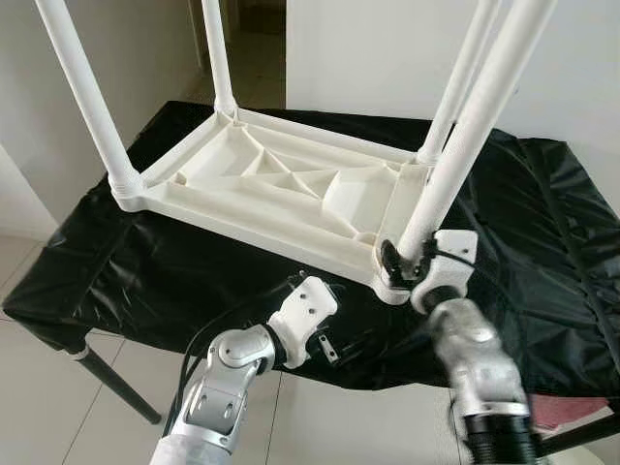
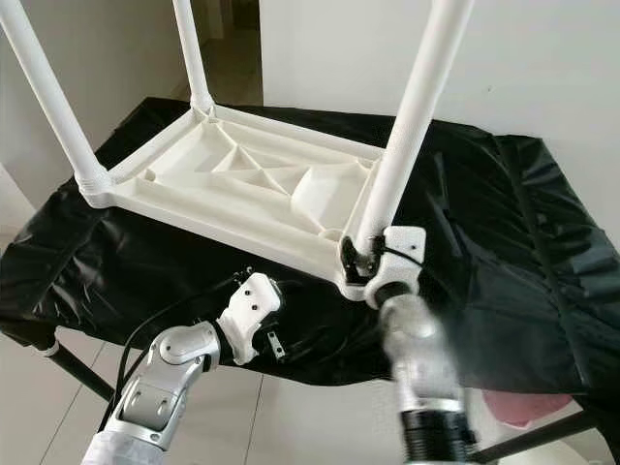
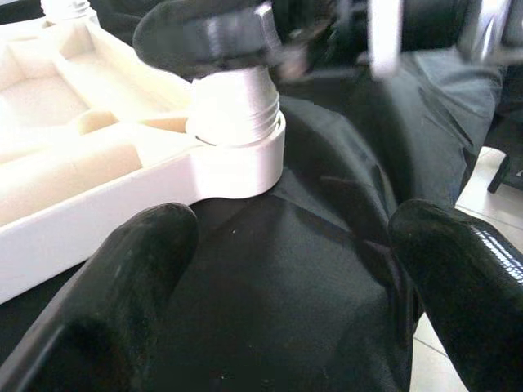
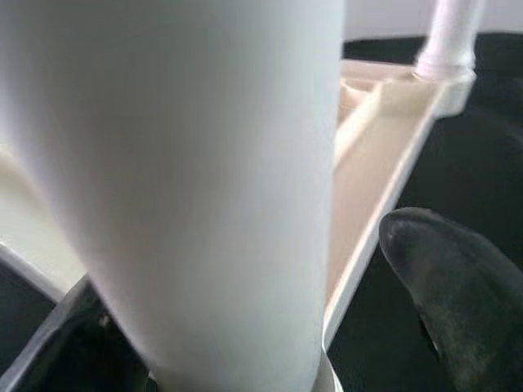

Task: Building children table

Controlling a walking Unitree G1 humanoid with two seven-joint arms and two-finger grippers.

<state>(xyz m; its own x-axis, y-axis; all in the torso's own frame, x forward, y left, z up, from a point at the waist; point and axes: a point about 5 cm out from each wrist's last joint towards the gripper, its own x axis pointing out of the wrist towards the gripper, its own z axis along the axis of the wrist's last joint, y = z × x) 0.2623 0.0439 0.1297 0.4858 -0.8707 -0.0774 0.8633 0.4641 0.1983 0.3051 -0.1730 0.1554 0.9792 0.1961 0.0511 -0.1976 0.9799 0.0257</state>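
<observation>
Left gripper (image 1: 327,341) fingers apart near desk (image 1: 542,203) edge, right gripper (image 1: 405,260) open around near white leg (image 1: 465,145), upside-down children's table (image 1: 281,189) resting on black-covered desk, other legs upright.

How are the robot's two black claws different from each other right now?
The right gripper is open around the base of the near white leg at the upside-down tabletop's corner; the left gripper is open and holds nothing. The right one is up at the leg's socket, the left lower, over the black cloth beside that corner. Both have two black fingers.
</observation>
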